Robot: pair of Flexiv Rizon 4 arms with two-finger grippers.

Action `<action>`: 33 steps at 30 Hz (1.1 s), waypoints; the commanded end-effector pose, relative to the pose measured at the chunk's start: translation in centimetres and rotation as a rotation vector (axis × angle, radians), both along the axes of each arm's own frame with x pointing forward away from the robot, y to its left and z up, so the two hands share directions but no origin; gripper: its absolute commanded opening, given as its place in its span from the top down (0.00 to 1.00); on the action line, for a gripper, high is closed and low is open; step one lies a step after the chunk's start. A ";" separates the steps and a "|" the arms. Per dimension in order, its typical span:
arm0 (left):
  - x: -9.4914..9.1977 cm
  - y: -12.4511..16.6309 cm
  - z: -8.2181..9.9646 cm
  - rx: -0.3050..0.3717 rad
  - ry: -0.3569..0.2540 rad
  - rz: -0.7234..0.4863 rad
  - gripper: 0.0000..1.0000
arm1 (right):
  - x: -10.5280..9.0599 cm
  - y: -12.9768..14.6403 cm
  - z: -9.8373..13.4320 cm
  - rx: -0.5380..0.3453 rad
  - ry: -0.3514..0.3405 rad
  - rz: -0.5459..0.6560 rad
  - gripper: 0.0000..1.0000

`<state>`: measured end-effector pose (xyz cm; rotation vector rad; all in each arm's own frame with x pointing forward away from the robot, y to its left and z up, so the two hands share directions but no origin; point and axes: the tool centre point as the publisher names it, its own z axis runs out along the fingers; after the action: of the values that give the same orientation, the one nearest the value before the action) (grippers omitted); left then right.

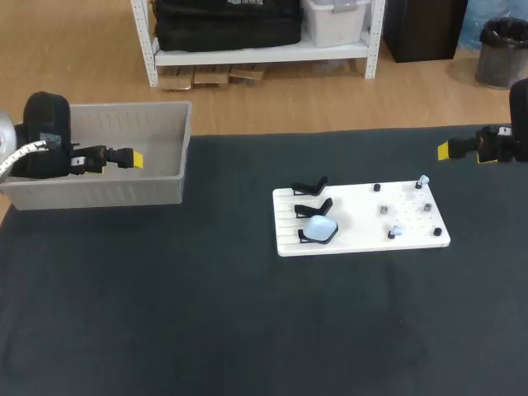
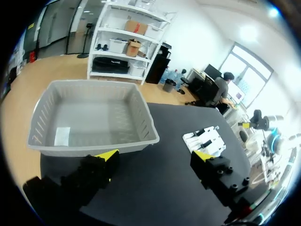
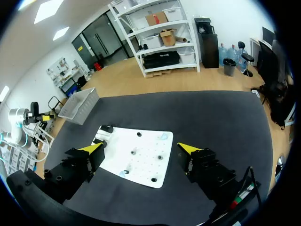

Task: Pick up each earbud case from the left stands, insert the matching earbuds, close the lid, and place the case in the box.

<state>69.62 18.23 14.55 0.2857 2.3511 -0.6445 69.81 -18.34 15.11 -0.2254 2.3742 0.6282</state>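
Left claw [image 2: 155, 155] spread before grey box [image 2: 94, 146], label [image 2: 62, 136] unreadable

Head camera looks down from behind; wrist cameras at opposite ends share the board [image 1: 359, 224].

Box [image 1: 99, 191] left rear of table [image 1: 206, 330]; board [image 1: 363, 216] to its right; case [image 1: 320, 228] on front stand [image 1: 306, 238]; earbuds [image 1: 395, 232] on board's right part.

pale blue case [image 1: 319, 227] on stand [image 1: 306, 238]
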 end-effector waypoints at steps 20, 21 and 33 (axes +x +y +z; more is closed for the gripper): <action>1.3 -7.9 1.9 0.076 -0.247 -0.730 0.00 | 0.1 -0.1 -0.1 0.003 0.000 0.005 0.00; 1.2 -8.2 1.8 0.084 -0.251 -0.753 0.00 | 0.1 -0.1 -0.1 0.003 0.000 0.005 0.00; 1.0 -13.2 -0.3 0.132 -0.386 -0.995 0.00 | 0.1 -0.1 -0.1 0.003 0.000 0.005 0.00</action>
<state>69.47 6.11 14.87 1.4952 1.7921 -0.7241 69.81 -18.35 15.11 -0.2252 2.3742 0.6281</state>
